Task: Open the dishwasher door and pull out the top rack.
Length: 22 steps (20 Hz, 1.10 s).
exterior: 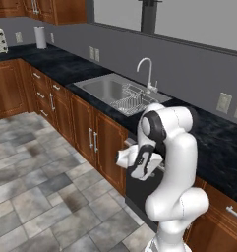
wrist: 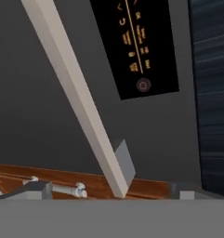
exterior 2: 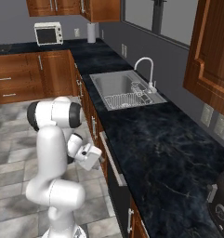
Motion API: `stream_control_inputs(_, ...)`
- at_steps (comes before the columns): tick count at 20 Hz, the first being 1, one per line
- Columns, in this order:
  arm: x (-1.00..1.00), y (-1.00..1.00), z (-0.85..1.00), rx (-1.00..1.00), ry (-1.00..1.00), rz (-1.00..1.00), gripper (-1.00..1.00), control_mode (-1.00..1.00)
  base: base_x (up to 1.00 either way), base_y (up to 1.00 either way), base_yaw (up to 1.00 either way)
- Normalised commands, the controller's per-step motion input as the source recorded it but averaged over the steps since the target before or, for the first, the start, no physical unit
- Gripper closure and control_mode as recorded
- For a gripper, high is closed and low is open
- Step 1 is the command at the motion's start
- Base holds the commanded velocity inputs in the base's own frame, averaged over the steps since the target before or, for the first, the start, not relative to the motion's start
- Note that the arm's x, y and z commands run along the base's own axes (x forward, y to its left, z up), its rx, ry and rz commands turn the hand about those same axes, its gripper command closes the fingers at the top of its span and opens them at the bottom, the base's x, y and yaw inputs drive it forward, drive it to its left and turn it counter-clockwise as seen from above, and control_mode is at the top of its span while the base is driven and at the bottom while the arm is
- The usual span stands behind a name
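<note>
The dishwasher door [wrist: 48, 116] is a dark grey panel, standing shut under the counter. Its long silver bar handle [wrist: 76, 93] runs slantwise across the hand view, and a black control strip [wrist: 134, 46] with orange marks lies above it. My gripper [wrist: 111, 191] is open, close up to the door, and the handle's end lies between the two wide-apart fingertips [wrist: 35, 188]. From the right base view the gripper [exterior 2: 100, 159] sits at the handle [exterior 2: 112, 160] near its end away from the sink. The arm covers much of the door [exterior: 137, 194]. The top rack is hidden behind the door.
The black stone counter [exterior 2: 150, 148] runs above the dishwasher. A steel sink [exterior: 107, 88] with a small wire dish rack [exterior: 127, 102] and a tap lies to the left. Brown cabinet doors [exterior: 103, 147] with short handles flank the dishwasher. Tiled floor [exterior: 36, 197] spreads behind me.
</note>
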Motion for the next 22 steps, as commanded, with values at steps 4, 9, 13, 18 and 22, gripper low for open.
stream_control_inputs(4,0.25,-0.03,-0.18,-0.08,-0.01,-0.05,-1.0,-1.0,0.0,0.0,0.0)
stream_control_inputs(9,0.22,-0.1,-0.15,-0.07,-0.01,-0.05,-1.0,-1.0,0.0,0.0,0.0)
stream_control_inputs(13,0.26,-0.14,-0.15,-0.06,0.0,-0.05,-1.0,-1.0,0.0,0.0,0.0)
stream_control_inputs(18,0.26,-0.15,-0.16,-0.03,0.0,-0.02,-1.0,-1.0,0.0,0.0,0.0)
stream_control_inputs(22,0.23,-0.13,-0.2,-0.01,-0.01,0.0,-1.0,-1.0,0.0,0.0,0.0)
